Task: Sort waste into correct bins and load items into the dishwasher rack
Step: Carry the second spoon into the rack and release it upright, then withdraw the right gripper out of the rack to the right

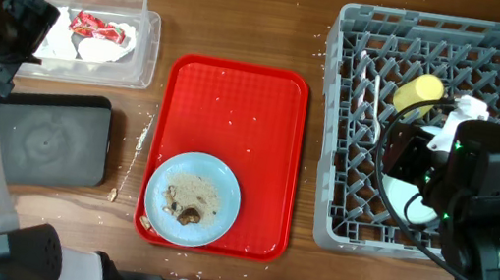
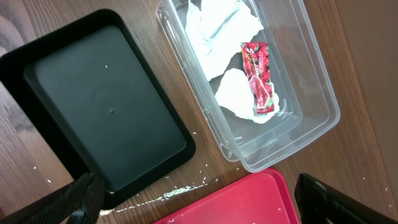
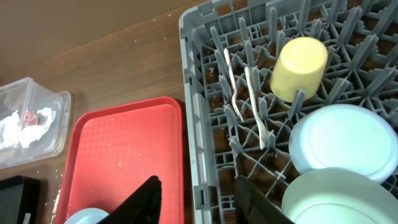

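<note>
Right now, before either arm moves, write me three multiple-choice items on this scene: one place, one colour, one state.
1. What colour is the tray under the large plate? A) black B) red C) grey
2. Where does the red-and-white wrapper lie? A) on the tray B) on the plate C) in the clear tub
3. What state is the plate in? A) bare B) holding brown scraps C) upside down
Key: 1 B, red plastic surrounds the plate; 2 C, it lies on napkins inside the tub; 3 B, scraps sit at its middle.
</note>
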